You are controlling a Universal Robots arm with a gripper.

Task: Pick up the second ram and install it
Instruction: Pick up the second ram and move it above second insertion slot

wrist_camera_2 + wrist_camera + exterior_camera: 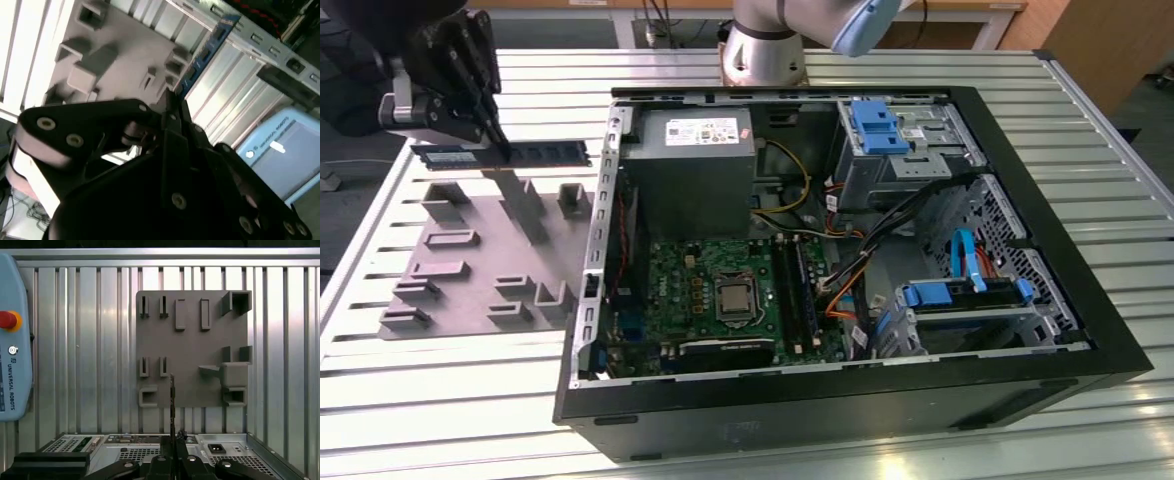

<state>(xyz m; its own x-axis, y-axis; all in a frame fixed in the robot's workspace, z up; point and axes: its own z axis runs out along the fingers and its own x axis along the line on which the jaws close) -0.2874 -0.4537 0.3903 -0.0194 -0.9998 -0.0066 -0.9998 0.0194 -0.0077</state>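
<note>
So far I have the second ram (pixel 547 155), a long, thin dark-blue circuit-board strip, clamped in my black gripper (pixel 494 150) and held above the grey slotted plastic holder plate (pixel 467 265). Pick-up looks done; seating it on the green motherboard (pixel 680 280) inside the open black computer case (pixel 854 410) remains.

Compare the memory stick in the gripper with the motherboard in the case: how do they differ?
The memory stick is a long thin strip; the motherboard is a broad squarish board. The stick stands on edge in the gripper, outside the case; the motherboard lies flat inside the case. Both are circuit boards, but the stick is blue and the motherboard green.
</note>
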